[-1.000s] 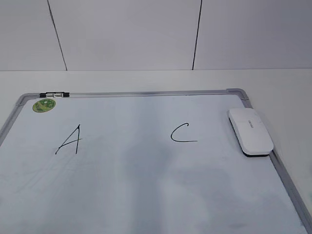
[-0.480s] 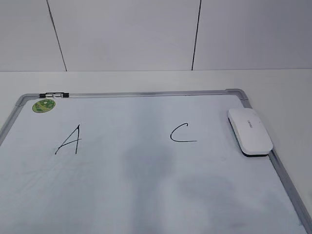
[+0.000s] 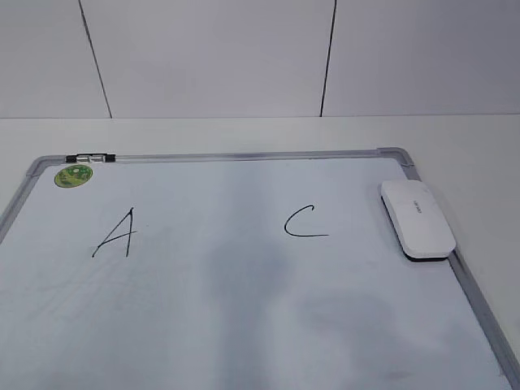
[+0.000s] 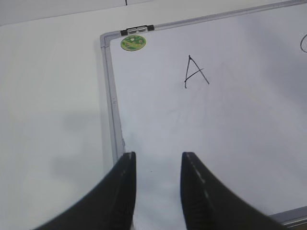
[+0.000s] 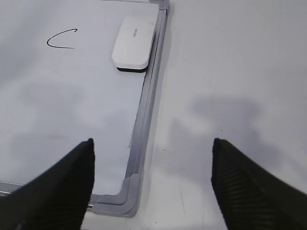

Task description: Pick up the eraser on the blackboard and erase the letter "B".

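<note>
The white eraser [image 3: 418,219] lies on the blackboard [image 3: 244,325] at its right edge; it also shows in the right wrist view [image 5: 133,44]. The board carries a black "A" [image 3: 115,233] and a black "C" [image 3: 304,222]. No letter "B" shows between them; only a faint smudge is there. My left gripper [image 4: 157,155] is open and empty above the board's near left part. My right gripper [image 5: 152,143] is wide open and empty above the board's near right corner [image 5: 120,201]. Neither gripper shows in the exterior view.
A round green sticker [image 3: 73,175] and a small black clip [image 3: 91,158] sit at the board's far left corner. The board lies on a white table [image 3: 479,154] with a white panelled wall behind.
</note>
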`<action>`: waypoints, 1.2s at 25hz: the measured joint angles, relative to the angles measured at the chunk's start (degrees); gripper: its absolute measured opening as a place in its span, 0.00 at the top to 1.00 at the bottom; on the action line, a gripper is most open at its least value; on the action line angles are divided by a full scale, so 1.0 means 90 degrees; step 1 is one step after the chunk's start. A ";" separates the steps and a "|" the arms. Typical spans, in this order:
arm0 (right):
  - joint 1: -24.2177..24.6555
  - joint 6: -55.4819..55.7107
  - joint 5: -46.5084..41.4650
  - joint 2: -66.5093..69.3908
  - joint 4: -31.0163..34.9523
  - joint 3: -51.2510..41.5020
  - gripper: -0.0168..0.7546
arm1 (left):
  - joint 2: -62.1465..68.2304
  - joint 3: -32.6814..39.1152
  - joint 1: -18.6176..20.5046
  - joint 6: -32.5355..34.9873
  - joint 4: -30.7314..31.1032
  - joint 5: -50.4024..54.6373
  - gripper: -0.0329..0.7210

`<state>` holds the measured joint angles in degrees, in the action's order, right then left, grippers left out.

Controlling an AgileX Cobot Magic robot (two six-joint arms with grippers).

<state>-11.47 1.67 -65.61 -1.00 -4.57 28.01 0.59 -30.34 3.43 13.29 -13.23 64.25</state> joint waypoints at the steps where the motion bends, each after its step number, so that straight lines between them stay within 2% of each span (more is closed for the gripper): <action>1: 0.0000 0.0000 0.0000 0.0000 0.0000 0.0000 0.25 | 0.0000 0.0000 0.0000 -0.0009 -0.0027 0.0000 0.63; 6: 0.0015 0.0000 0.0000 0.0000 0.0034 0.0000 0.25 | 0.0000 0.0000 0.0000 -0.0009 -0.0027 -0.0024 0.63; 14: 0.0432 0.0000 0.0000 0.0000 0.0071 0.0000 0.25 | 0.0000 0.0000 -0.0006 -0.0013 -0.0001 -0.0024 0.63; 30: 0.0455 0.0000 -0.0011 0.0000 0.0071 0.0000 0.25 | 0.0000 0.0000 -0.0006 -0.0024 -0.0001 -0.0024 0.63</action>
<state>-7.38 1.67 -65.71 -1.00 -3.94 28.01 0.59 -30.34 3.38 13.07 -13.24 64.04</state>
